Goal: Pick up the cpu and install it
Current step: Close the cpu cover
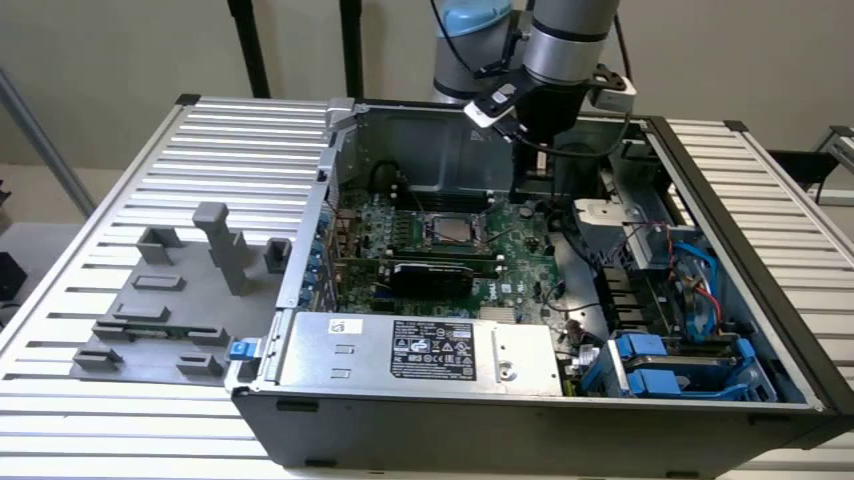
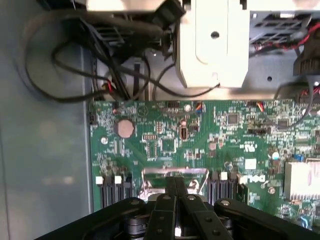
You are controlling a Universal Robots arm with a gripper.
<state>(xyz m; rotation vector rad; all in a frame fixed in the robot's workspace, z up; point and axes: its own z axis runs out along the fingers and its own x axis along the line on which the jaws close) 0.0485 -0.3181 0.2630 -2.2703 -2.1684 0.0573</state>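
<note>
The cpu (image 1: pixel 451 231) is a pale silver square lying flat in the black socket frame on the green motherboard (image 1: pixel 514 255), inside the open computer case. My gripper (image 1: pixel 527 188) hangs from the arm's wrist over the back of the board, just to the exterior view's right of the socket and above it. In the wrist view its black fingers (image 2: pixel 170 200) are pressed together, so the gripper (image 2: pixel 176 181) is shut with nothing between them. Their tips overlap a shiny metal socket frame (image 2: pixel 150 174) on the board beneath.
Grey plastic fixture blocks (image 1: pixel 174 290) stand on the slatted table at the exterior view's left. Inside the case are a silver power supply (image 1: pixel 420 350) at the front, blue drive bays (image 1: pixel 681 365) at the right, black cables (image 2: pixel 75 75) and a pale bracket (image 2: pixel 212 45).
</note>
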